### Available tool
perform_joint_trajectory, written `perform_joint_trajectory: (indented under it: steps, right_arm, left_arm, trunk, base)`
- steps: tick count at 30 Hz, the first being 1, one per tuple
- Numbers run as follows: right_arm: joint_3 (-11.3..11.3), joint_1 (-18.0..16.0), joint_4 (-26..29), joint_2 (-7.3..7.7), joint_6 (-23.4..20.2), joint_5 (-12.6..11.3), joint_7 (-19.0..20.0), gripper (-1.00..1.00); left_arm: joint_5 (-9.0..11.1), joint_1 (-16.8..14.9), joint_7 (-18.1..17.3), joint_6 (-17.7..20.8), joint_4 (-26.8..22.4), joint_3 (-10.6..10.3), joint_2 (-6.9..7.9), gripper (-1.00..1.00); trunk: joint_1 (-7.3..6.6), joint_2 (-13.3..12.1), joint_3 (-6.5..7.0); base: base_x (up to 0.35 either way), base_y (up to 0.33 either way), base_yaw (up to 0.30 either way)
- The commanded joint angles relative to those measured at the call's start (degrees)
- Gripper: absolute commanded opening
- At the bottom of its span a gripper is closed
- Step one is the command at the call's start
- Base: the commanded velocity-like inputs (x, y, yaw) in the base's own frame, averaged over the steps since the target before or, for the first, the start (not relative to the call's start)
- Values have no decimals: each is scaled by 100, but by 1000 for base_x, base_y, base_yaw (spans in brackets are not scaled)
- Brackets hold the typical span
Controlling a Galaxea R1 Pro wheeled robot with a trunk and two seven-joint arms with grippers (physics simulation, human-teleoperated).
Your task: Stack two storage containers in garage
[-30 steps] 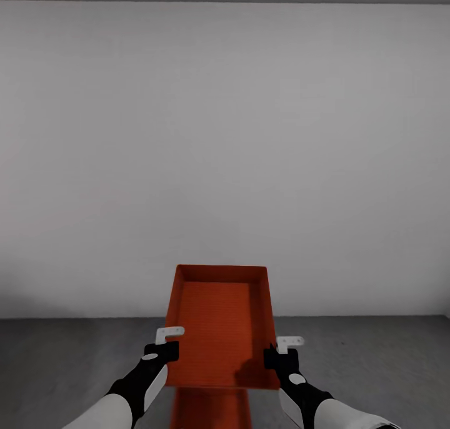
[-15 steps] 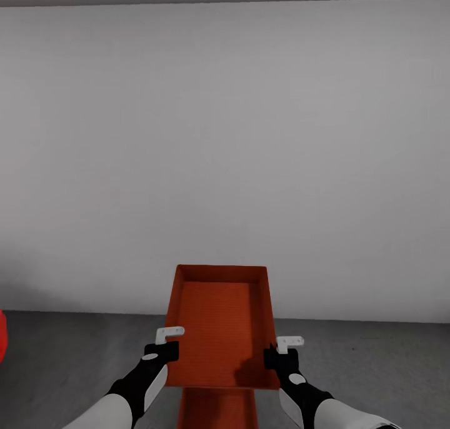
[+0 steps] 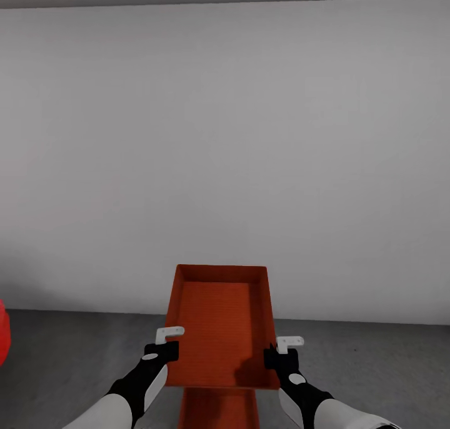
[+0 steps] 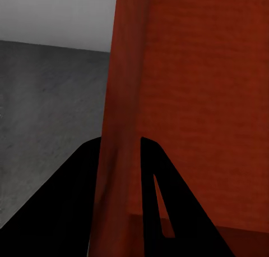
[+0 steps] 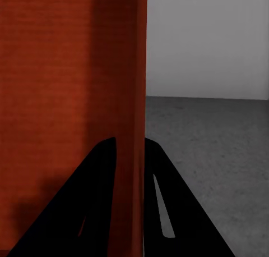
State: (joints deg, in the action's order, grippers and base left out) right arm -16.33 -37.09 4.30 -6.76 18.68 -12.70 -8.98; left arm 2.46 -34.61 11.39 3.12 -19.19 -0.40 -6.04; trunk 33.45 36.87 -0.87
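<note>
In the head view I hold a red-orange storage container (image 3: 219,320) in front of me, level and open side up, above the grey concrete floor (image 3: 81,348). My left gripper (image 3: 166,343) is shut on its left wall and my right gripper (image 3: 279,349) on its right wall. The left wrist view has that thin wall (image 4: 120,100) pinched between the dark fingers (image 4: 67,201). The right wrist view shows the other wall (image 5: 130,88) clamped the same way. A second red-orange container (image 3: 217,410) lies directly beneath the held one, largely hidden by it.
A plain white wall (image 3: 225,135) stands close ahead, meeting the concrete floor just beyond the container. A sliver of the glossy red car (image 3: 3,332) pokes in at the left edge. Bare floor stretches to both sides of my arms.
The whole view has swung a little, bringing the red car's edge in at the left. Both grippers and the held container keep the same pose relative to me.
</note>
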Motion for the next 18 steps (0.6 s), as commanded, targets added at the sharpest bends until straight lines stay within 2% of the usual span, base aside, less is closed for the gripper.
perform_joint_trajectory:
  steps: [1, 15, 18]
  right_arm:
    - [156, -7, -6, 0, 39, -110, -16, -100]
    - [156, -7, -8, -4, 31, -110, -16, -100]
    - [156, -7, -6, -9, 37, -110, -16, -100]
  left_arm:
    - [-9, -2, 48, 37, -18, 61, -3, -100]
    - [-9, -2, 50, 37, -17, 65, 4, -100]
    - [-9, -2, 48, 39, -15, 66, -1, -100]
  trunk:
    - [2, 8, -9]
    - [2, 8, -8]
    - [2, 8, -8]
  base:
    - [0, 0, 11]
    - [0, 0, 1]
    - [104, 55, 0]
